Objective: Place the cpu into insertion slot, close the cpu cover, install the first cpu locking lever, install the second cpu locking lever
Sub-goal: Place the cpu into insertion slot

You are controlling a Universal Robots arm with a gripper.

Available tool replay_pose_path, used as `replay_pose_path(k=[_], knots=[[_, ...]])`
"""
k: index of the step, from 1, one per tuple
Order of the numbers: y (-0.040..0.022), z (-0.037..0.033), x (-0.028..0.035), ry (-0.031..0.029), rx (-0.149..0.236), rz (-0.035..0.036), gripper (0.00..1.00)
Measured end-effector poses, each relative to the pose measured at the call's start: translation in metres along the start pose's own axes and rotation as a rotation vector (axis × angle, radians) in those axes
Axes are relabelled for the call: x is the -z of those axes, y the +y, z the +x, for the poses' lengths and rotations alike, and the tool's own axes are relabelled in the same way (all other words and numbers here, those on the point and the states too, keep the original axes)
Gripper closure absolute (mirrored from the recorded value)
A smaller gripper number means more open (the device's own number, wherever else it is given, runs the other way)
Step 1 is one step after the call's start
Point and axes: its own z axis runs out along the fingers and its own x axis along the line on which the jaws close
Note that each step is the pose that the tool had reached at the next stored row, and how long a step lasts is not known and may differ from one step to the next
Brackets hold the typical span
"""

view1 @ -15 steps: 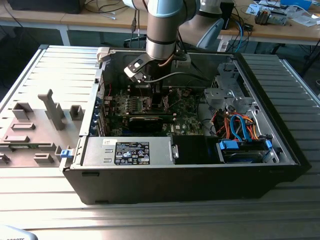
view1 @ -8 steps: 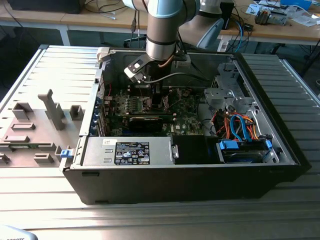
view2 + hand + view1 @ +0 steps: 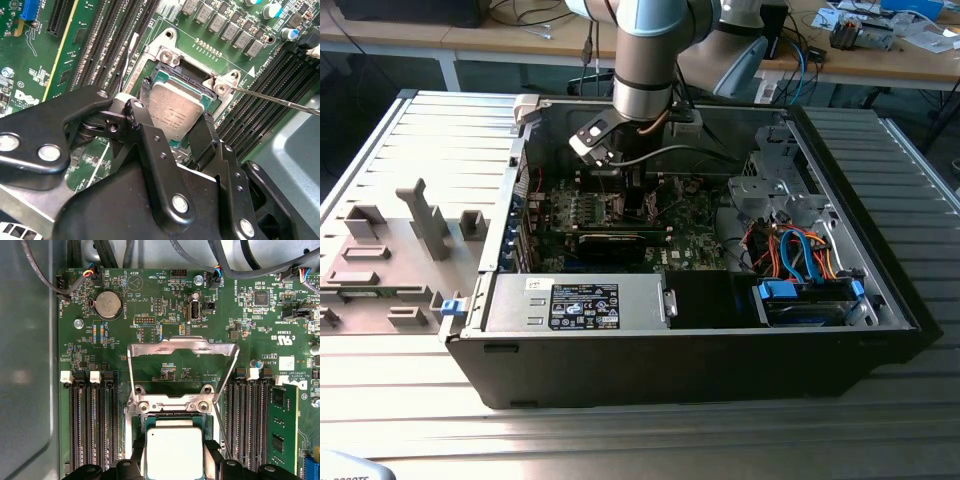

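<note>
Lab desks w/ cables stand behind an open pc case (image 3: 670, 370), where the arm (image 3: 645, 70) reaches down to the green motherboard (image 3: 165, 305). Black jaws are closed on two opposite edges of the cpu (image 3: 175, 107), which sits at the insertion slot (image 3: 172, 67), approx. level; the cpu cover (image 3: 182, 344) is swung open past it, w/ a thin locking lever (image 3: 280, 102) just beside. Risk: if the chip is skewed or not fully seated, pressing down or letting go could bend socket pins, and the jaws could knock the lever.
</note>
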Motion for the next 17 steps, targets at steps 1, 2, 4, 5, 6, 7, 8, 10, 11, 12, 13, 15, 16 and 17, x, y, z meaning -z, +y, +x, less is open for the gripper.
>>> replay_pose_path(k=[1, 2, 4, 5, 6, 7, 8, 10, 11, 12, 13, 15, 16, 17], knots=[[0.0000, 0.0000, 0.0000, 0.0000, 0.000, 0.0000, 0.45], [0.0000, 0.0000, 0.0000, 0.0000, 0.000, 0.0000, 0.45], [0.0001, 0.0000, 0.0000, 0.0000, 0.000, 0.0000, 0.45], [0.0004, 0.0001, -0.0002, 0.0005, 0.000, -0.0011, 0.45], [0.0003, 0.0001, -0.0002, 0.0005, 0.000, -0.0004, 0.44], [0.0002, 0.0000, -0.0001, 0.0001, 0.000, -0.0001, 0.38], [0.0001, 0.0000, 0.0000, 0.0000, 0.000, 0.0000, 0.38], [0.0002, 0.0000, 0.0000, 0.0000, 0.000, 0.0000, 0.38], [0.0002, 0.0000, -0.0001, 0.0001, 0.000, 0.0000, 0.38], [0.0002, 0.0000, -0.0001, 0.0001, 0.000, 0.0000, 0.38], [0.0002, 0.0000, 0.0000, 0.0000, 0.000, 0.0000, 0.38], [0.0003, 0.0005, 0.0000, 0.0001, 0.000, 0.0000, 0.38], [0.0002, 0.0006, 0.0000, 0.0001, 0.000, 0.0000, 0.38], [0.0002, 0.0007, 0.0000, 0.0000, 0.000, 0.0000, 0.38]])
